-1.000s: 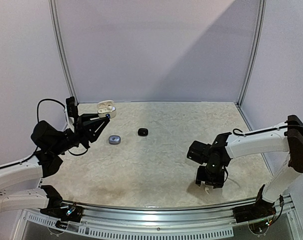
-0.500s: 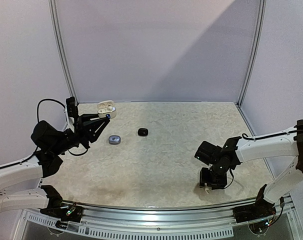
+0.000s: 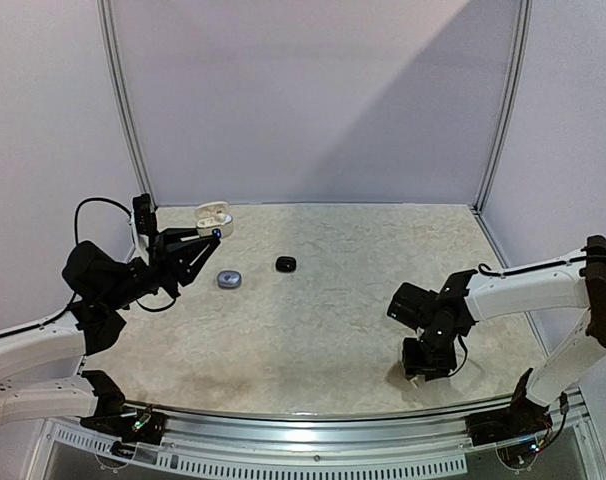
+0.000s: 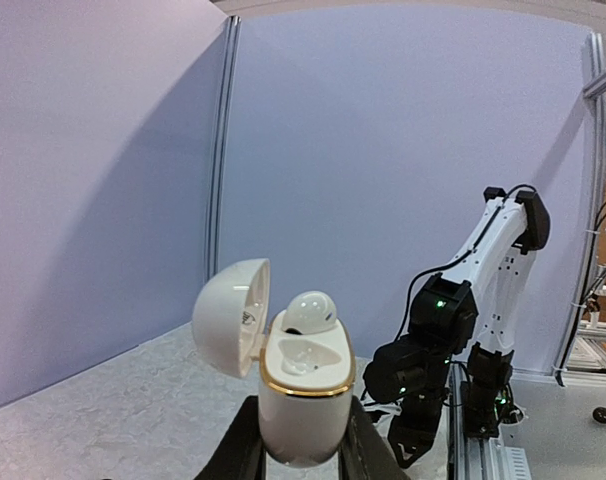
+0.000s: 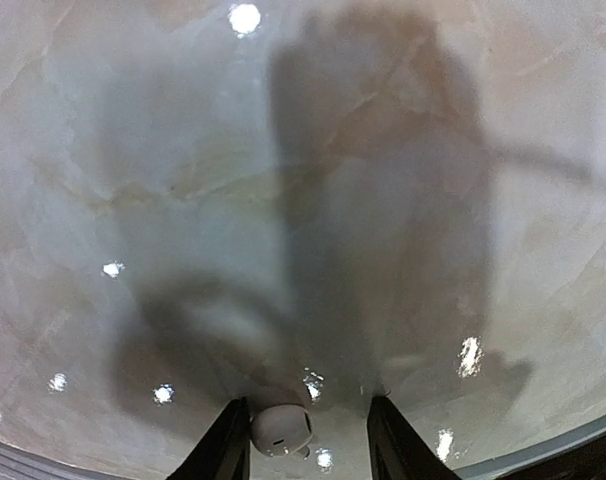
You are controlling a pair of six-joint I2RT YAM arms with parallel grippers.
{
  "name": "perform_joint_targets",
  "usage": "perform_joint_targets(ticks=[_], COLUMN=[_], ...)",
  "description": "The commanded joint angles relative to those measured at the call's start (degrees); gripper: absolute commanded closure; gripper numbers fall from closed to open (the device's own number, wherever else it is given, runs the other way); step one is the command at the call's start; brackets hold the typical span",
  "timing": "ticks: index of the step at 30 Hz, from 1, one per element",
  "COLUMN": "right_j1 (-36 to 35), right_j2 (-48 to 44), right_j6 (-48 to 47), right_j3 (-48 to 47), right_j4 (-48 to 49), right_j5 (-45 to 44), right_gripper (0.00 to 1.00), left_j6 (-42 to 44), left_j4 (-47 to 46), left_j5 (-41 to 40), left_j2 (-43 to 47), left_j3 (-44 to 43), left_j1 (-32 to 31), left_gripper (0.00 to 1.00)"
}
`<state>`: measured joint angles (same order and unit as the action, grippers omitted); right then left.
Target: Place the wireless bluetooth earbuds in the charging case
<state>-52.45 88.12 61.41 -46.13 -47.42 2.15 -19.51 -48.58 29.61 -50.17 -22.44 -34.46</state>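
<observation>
Right pincer (image 5: 308, 440) lowered since a second ago, fingers spread around glossy white earbud (image 5: 281, 430) on marbled table (image 5: 133, 150), left pincer (image 3: 205, 233) unmoved, clamping rounded gold-rimmed white charging case (image 4: 303, 400), lid open, second earbud (image 4: 310, 312) seated inside.

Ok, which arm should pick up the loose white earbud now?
Right. The right gripper is down at the table, its open fingers either side of the white earbud. The left gripper is occupied, holding the open white charging case in the air.
</observation>
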Motion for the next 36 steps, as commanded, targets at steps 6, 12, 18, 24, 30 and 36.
perform_joint_targets(ticks=[6, 12, 18, 24, 30, 36], right_j1=[0.3, 0.4, 0.3, 0.3, 0.4, 0.4], right_j2=[5.3, 7.0, 7.2, 6.9, 6.5, 6.6], right_j6=[-4.9, -6.4, -6.7, -7.2, -8.1, -8.7], right_j3=[-4.9, -6.3, -6.7, -7.8, -7.8, -6.7], right_j4=[-2.7, -2.7, -2.9, -5.0, -6.7, -5.4], right_j5=[0.0, 0.4, 0.4, 0.5, 1.2, 3.2], right_gripper=[0.64, 0.67, 0.78, 0.77, 0.71, 0.71], left_j6=[1.1, 1.3, 1.3, 1.4, 1.4, 1.4], left_j4=[0.6, 0.6, 0.7, 0.6, 0.7, 0.7], left_j5=[0.6, 0.6, 0.6, 0.5, 0.6, 0.6], left_j2=[0.1, 0.0, 0.0, -0.1, -0.1, 0.1], left_j3=[-0.2, -0.1, -0.2, -0.1, -0.1, -0.1], left_j1=[-0.3, -0.3, -0.3, -0.3, -0.3, -0.3], left_gripper=[1.00, 1.00, 1.00, 1.00, 1.00, 1.00])
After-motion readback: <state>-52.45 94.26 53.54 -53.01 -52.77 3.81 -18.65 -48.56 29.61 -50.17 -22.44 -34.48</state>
